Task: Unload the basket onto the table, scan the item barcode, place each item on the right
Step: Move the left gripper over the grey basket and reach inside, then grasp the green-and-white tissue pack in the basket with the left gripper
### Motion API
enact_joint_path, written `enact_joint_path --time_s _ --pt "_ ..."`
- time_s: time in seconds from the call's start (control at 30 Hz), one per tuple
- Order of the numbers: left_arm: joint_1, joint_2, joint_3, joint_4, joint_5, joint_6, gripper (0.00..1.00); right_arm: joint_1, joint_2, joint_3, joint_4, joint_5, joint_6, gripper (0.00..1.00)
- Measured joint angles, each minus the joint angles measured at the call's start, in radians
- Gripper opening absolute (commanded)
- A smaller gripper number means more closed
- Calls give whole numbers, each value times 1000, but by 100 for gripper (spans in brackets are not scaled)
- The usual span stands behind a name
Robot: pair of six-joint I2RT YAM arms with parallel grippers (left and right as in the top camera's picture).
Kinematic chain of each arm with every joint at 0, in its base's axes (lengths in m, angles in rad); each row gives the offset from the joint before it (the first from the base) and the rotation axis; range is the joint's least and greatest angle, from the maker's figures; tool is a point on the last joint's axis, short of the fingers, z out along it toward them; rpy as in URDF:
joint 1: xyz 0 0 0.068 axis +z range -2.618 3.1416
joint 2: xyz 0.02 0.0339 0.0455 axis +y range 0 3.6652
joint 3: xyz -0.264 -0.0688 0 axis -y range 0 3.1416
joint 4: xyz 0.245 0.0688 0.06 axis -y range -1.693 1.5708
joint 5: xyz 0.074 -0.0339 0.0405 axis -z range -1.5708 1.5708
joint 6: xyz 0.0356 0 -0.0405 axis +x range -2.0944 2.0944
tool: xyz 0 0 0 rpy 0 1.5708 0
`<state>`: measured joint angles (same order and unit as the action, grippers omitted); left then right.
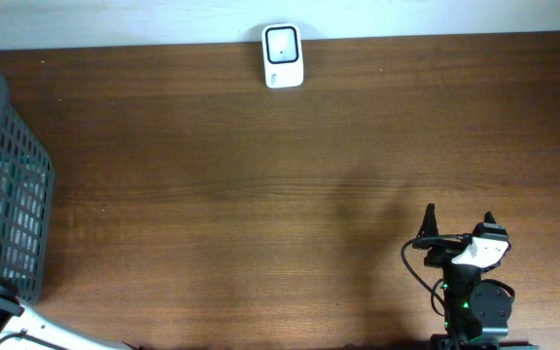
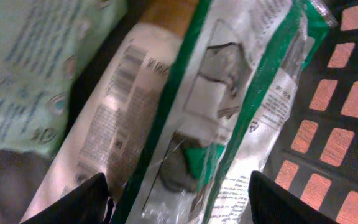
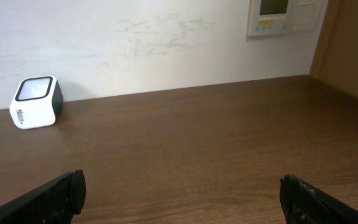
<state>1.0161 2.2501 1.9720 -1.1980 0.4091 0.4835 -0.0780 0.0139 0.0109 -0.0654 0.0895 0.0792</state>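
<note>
Brown wood table [image 1: 212,194], white wall [image 3: 166,43]; left end effector [image 2: 182,202] and right end effector [image 3: 182,186] gape open.

A clear, green-edged packet [image 2: 229,106] runs slantwise through the middle. Just left of it lies a white pouch [image 2: 114,124] with a barcode [image 2: 128,70], and further left a pale green patterned pack [image 2: 30,68]. The dark basket wall [image 2: 281,165] stands right of it. The left gripper [image 2: 185,202] straddles the packet's lower end, fingers [image 2: 82,202] spread; contact unclear
</note>
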Motion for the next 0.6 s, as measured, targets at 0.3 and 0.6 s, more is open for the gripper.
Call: enact_joint_path --time_s 0.3,0.6 --pt "-31 0 -36 12 -20 23 20 0 0 0 0 0 0 98" --pt "-42 0 -31 -6 -16 -31 17 0 0 0 0 0 0 98"
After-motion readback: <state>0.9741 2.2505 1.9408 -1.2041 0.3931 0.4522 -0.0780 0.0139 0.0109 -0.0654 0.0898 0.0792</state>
